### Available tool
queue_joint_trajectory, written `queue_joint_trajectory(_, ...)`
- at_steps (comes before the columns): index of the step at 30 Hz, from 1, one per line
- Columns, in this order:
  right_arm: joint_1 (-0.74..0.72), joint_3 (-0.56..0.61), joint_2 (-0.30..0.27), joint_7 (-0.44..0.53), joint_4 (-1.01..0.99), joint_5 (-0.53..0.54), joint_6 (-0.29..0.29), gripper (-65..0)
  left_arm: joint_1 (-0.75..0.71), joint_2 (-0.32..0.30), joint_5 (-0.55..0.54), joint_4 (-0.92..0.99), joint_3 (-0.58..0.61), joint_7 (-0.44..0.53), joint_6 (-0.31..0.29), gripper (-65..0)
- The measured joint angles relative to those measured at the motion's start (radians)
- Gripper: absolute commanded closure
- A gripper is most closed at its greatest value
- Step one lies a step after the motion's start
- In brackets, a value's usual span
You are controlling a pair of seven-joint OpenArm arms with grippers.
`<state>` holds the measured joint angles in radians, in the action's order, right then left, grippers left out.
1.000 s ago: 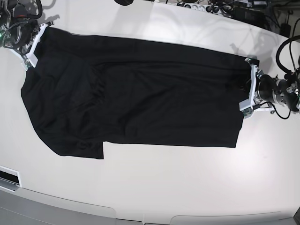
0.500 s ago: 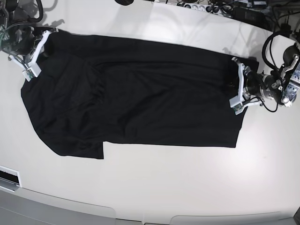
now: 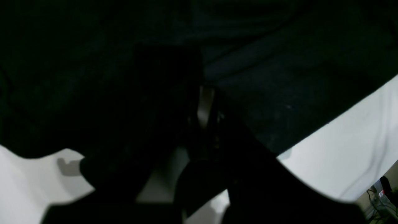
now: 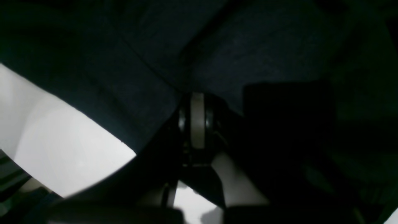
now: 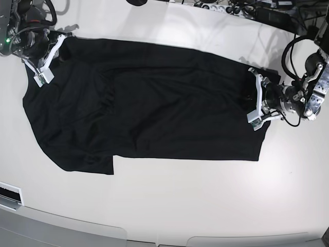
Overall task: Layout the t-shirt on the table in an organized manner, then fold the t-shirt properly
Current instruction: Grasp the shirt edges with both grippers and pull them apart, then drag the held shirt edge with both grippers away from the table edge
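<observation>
The black t-shirt (image 5: pixel 169 113) lies spread lengthwise on the white table (image 5: pixel 180 206), with a sleeve flap at the lower left. My left gripper (image 5: pixel 255 98) is at the shirt's right end, shut on the fabric edge, which is bunched and lifted there. Over at the upper left corner my right gripper (image 5: pixel 49 59) is likewise shut on the cloth. In the left wrist view the closed left gripper (image 3: pixel 205 105) is buried in dark t-shirt (image 3: pixel 279 93) fabric. The right wrist view shows the right gripper (image 4: pixel 197 119) closed, with t-shirt (image 4: pixel 248 46) cloth around it.
Cables and a power strip (image 5: pixel 241 7) crowd the table's far edge. A flat white device (image 5: pixel 9 195) sits at the near left edge. Bare table (image 3: pixel 342 149) shows beside the shirt in the left wrist view, and bare table (image 4: pixel 62 140) in the right wrist view.
Both grippers have moved inward over the shirt, dragging its ends along: the left one toward the middle from the right, the right one rightward and toward the near edge.
</observation>
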<state>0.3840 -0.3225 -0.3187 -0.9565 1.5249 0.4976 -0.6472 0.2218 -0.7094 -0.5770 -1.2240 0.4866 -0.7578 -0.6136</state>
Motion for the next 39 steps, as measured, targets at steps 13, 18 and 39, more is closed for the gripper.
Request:
queue_joint_trajectory(13, 0.106, -0.002, -0.003, -0.083, 0.009, 0.151, -0.046, 0.0, -0.012, -0.079, -0.151, -0.035, 0.01, -0.157, -0.08, 0.0)
queue_joint_trajectory(18, 0.176, 0.0, -0.002, -0.086, 0.068, 0.124, -0.04, 0.0, -0.026, -0.14, -0.191, -0.069, 0.011, -0.186, -0.079, 0.0)
queue_joint_trajectory(39, 0.291, -0.054, 0.001, -0.018, 0.342, -0.008, 0.142, 0.0, -0.08, -0.173, -0.234, -0.287, 0.011, -0.148, 0.01, 0.0)
